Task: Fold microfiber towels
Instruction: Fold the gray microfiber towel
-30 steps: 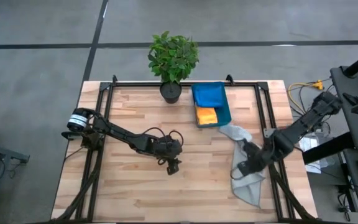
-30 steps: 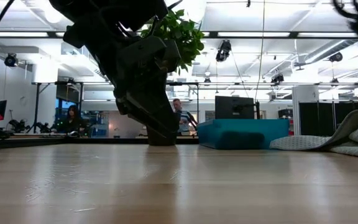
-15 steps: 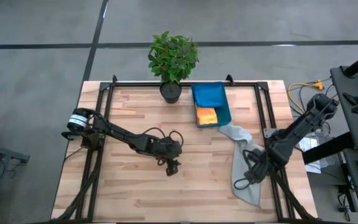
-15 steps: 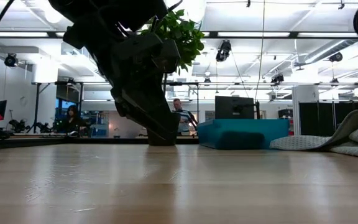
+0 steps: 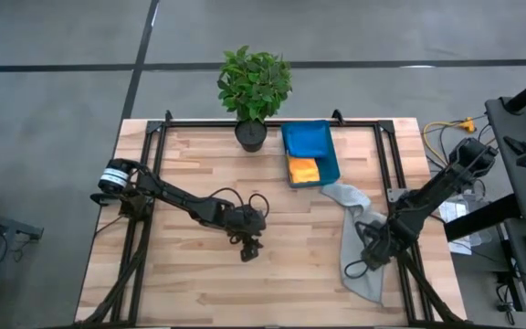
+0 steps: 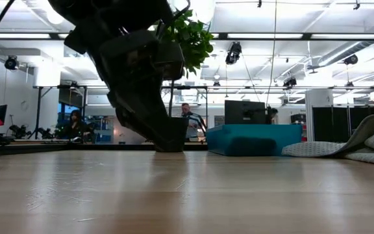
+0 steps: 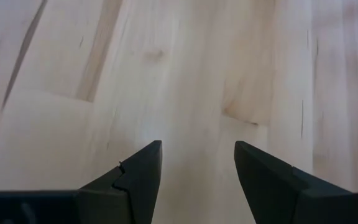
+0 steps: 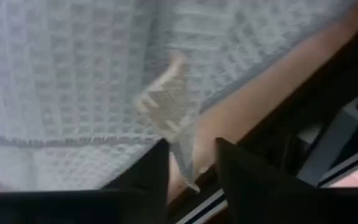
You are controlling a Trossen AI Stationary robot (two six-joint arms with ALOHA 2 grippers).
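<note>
The right gripper [image 8: 191, 165] has its fingers parted by a narrow gap right over the hem of the pale grey towel [image 5: 359, 247], with a small sewn label [image 8: 166, 106] just ahead of the tips; whether any cloth is pinched between them cannot be told. This gripper sits near the right edge of the table [image 5: 181, 274], above the towel's lower part. The grey towel lies in a rumpled strip from the teal bin [image 5: 330, 155] toward the front right corner. It looks light, limp and waffle-textured, so it should drape and bunch rather than hold a shape; the stitched hem or a corner is probably the firmest place to take hold. An orange towel [image 5: 303, 170] and a blue towel [image 5: 306, 140] rest in the bin at the back edge, beside the potted plant [image 5: 255, 87]. The left gripper [image 7: 197, 168] hovers over bare wood near the table's middle, jaws about half open and holding nothing.
</note>
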